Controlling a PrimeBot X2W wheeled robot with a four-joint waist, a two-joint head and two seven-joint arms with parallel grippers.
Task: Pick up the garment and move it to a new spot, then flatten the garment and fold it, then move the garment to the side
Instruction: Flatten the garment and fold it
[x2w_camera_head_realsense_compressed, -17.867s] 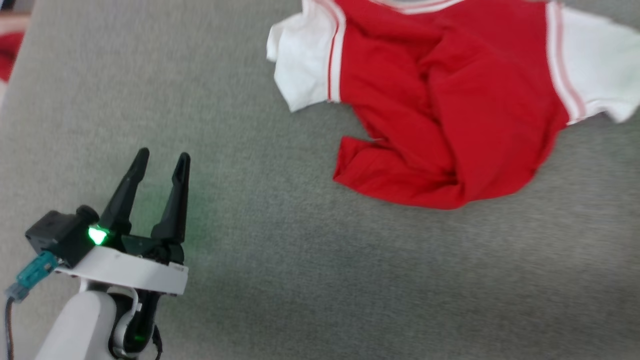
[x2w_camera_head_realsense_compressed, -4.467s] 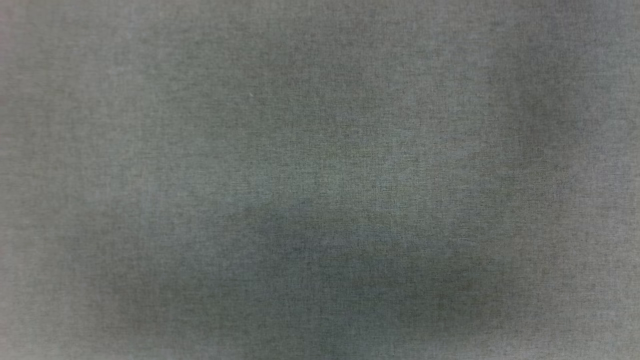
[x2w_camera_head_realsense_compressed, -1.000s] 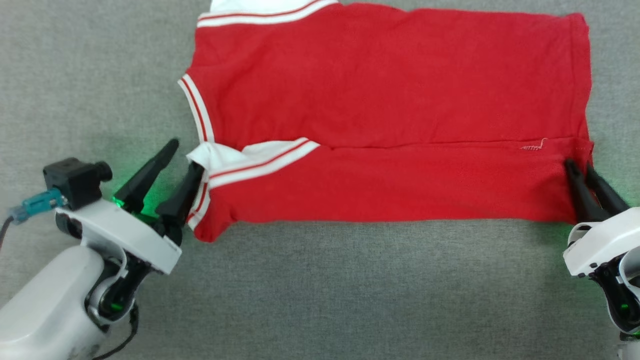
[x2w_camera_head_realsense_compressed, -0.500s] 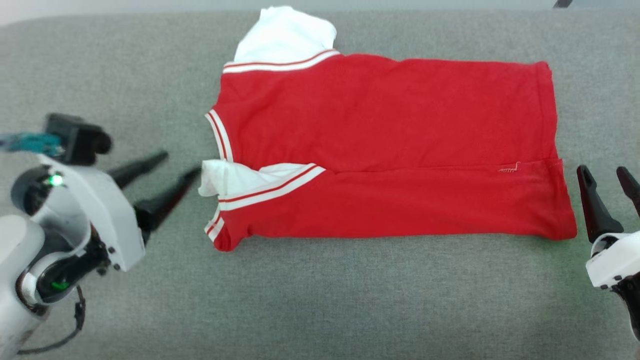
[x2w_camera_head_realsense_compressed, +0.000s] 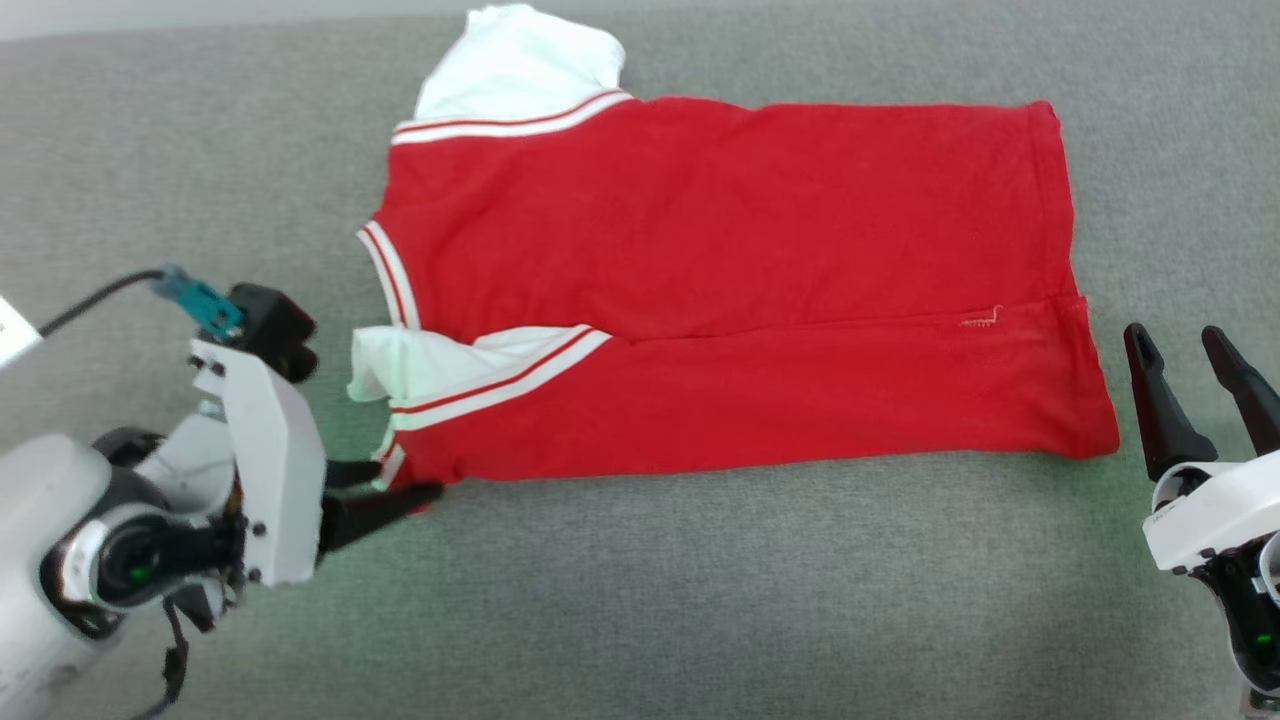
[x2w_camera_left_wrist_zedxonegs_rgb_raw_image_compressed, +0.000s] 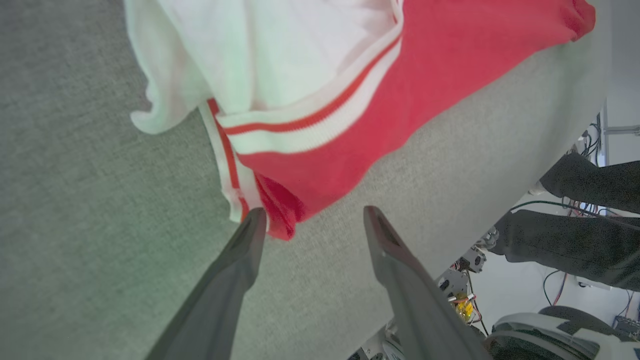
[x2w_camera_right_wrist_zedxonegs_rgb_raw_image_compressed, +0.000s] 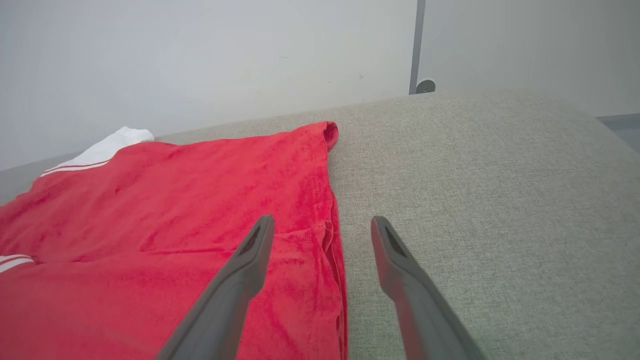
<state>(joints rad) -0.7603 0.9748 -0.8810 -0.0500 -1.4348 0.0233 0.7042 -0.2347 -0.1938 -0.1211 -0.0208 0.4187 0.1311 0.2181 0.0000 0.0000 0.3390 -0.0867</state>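
**Entry: one lengthwise fold in, both tools open at the near corners**

The garment (x2w_camera_head_realsense_compressed: 720, 260) lies flat on the grey fabric-covered bench (x2w_camera_head_realsense_compressed: 700, 600), neck end to the robot's left and hem (x2w_camera_head_realsense_compressed: 1058, 200) to its right. The near long edge is turned up over the body. This reads as one lengthwise fold done and the far side still to fold. The near sleeve (x2w_camera_head_realsense_compressed: 430, 358) is folded in on top of that flap, with white cloth bunching out at the left. The far sleeve (x2w_camera_head_realsense_compressed: 520, 60) sticks out past the far edge, untucked.

The left tool (x2w_camera_head_realsense_compressed: 410, 478) lies low and sideways at the near-left corner. Its jaws are spread and hold nothing. In the left wrist view one finger tip sits at the striped trim (x2w_camera_left_wrist_zedxonegs_rgb_raw_image_compressed: 235, 165), whether touching it I cannot tell, and the red corner point lies between the fingers. Judgement: it is placed to pinch that corner or to tidy the sleeve.

The right tool (x2w_camera_head_realsense_compressed: 1173, 333) stands just beside the near-right hem corner. It is open, empty and clear of the cloth in the head view. The right wrist view puts the hem edge under the gap between the fingers.

A tool at each end of the near edge suits a two-point lift that would keep the fold line straight.
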